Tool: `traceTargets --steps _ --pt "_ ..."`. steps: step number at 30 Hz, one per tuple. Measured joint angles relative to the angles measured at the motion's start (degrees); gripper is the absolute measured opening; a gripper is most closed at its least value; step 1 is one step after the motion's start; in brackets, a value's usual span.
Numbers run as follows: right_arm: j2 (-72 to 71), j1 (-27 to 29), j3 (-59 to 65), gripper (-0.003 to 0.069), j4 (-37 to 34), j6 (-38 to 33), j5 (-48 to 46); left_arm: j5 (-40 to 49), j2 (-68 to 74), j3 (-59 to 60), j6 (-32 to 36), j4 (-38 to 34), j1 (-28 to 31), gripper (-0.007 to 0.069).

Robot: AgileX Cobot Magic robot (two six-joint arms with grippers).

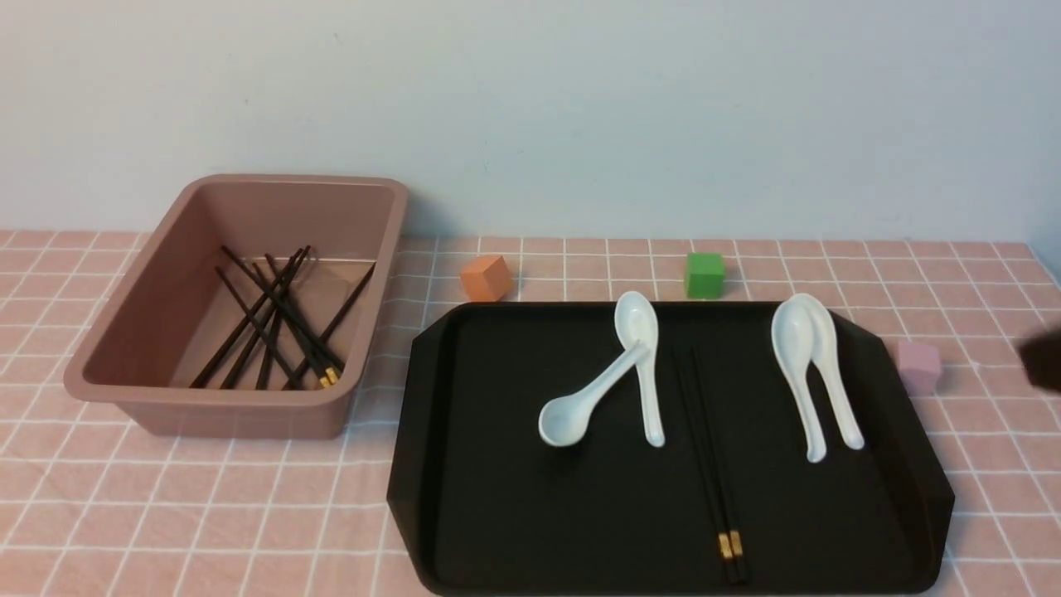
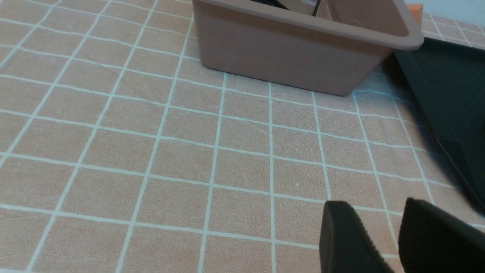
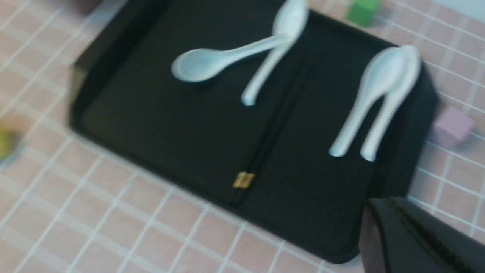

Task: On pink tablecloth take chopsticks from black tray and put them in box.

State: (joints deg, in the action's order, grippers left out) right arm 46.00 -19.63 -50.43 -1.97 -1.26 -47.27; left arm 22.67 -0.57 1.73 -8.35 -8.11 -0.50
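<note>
Two chopsticks with gold bands lie side by side in the middle of the black tray on the pink tablecloth; they also show in the right wrist view. The box stands left of the tray and holds several chopsticks. My right gripper is shut and empty, above the cloth off the tray's near right corner; in the front view it is a dark blur at the right edge. My left gripper is open and empty over the cloth in front of the box.
Two pairs of white spoons lie on the tray either side of the chopsticks. An orange cube and a green cube sit behind the tray, a pink cube at its right. A wall closes the back.
</note>
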Motion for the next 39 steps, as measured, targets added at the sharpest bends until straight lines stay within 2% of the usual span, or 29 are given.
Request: traceTargets --steps 4,5,6,10,18,22,39 --pt "-16.2 11.0 21.9 -0.0009 -0.5 0.0 16.7 0.0 0.0 0.0 0.0 0.0 0.0 0.0239" --pt "-16.2 11.5 21.9 -0.0009 -0.6 0.0 16.7 0.0 0.0 0.0 0.0 0.0 0.0 0.0239" --pt "-23.2 15.2 29.2 -0.0006 -0.6 0.0 20.8 0.0 0.0 0.0 0.0 0.0 0.0 0.0239" --pt "-33.7 18.8 39.8 -0.0006 1.1 0.0 24.8 0.0 0.0 0.0 0.0 0.0 0.0 0.0239" --pt "-46.2 19.7 51.2 -0.0006 2.6 2.1 25.4 0.0 0.0 0.0 0.0 0.0 0.0 0.0239" --pt "-46.6 19.9 51.2 -0.0006 2.6 5.1 25.1 0.0 0.0 0.0 0.0 0.0 0.0 0.0239" --pt "-46.6 20.1 51.2 0.0005 2.9 5.2 25.1 0.0 0.0 0.0 0.0 0.0 0.0 0.0239"
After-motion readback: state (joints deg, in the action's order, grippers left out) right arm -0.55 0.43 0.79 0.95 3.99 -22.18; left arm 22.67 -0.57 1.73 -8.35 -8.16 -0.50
